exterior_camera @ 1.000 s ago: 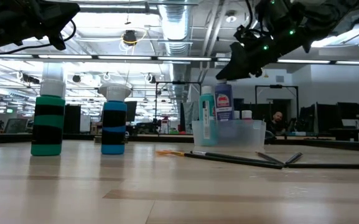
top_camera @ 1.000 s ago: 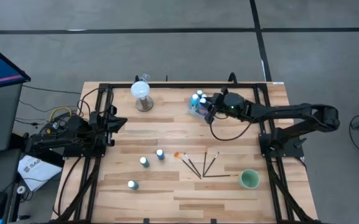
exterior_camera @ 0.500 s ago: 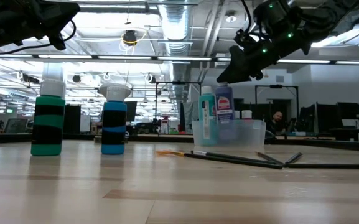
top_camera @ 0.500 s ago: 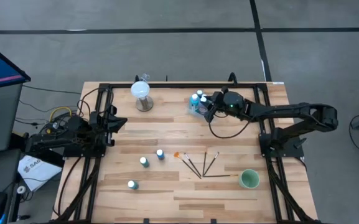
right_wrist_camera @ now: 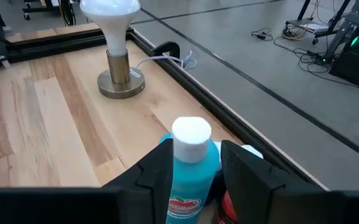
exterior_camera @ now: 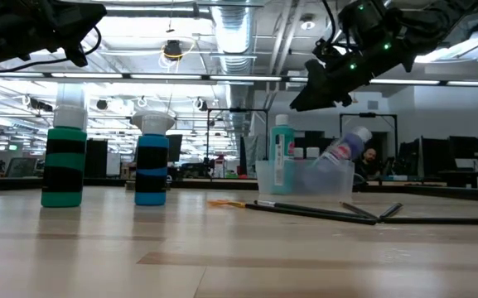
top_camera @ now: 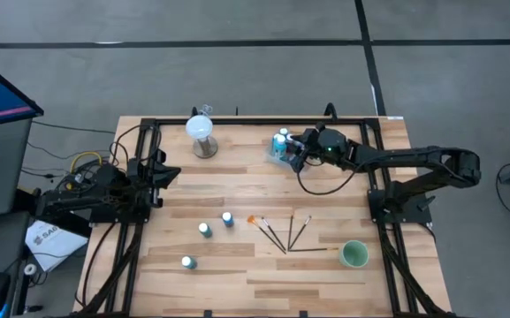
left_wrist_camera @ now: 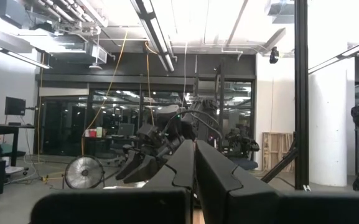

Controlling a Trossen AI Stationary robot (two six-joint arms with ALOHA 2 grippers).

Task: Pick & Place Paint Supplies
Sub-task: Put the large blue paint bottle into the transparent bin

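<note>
My right gripper point(top_camera: 293, 151) point(exterior_camera: 303, 99) hovers open over a clear bin point(exterior_camera: 305, 180) near the table's far edge. In the right wrist view its fingers point(right_wrist_camera: 157, 171) stand on either side of an upright teal bottle point(right_wrist_camera: 190, 163) point(exterior_camera: 281, 155) in the bin. A blue bottle point(exterior_camera: 343, 150) lies tilted in the bin, leaning on its wall. Three more white-capped bottles point(top_camera: 204, 230) point(top_camera: 227, 218) point(top_camera: 188, 262) stand on the table. Several dark brushes point(top_camera: 283, 233), one orange-tipped, lie flat. My left gripper point(left_wrist_camera: 195, 171) waits shut at the table's left edge.
A white globe lamp on a round base point(top_camera: 203, 135) stands left of the bin. A green cup point(top_camera: 353, 254) sits near the right near corner. Black frame rails point(top_camera: 374, 190) run along the table's sides. Bare wood lies between the bin and the brushes.
The blue bottle that hung upright under my right gripper has dropped into the bin and tipped over toward the table's right, now leaning on the bin wall. The gripper has let go and stayed above the bin, edging slightly toward the table's left.
</note>
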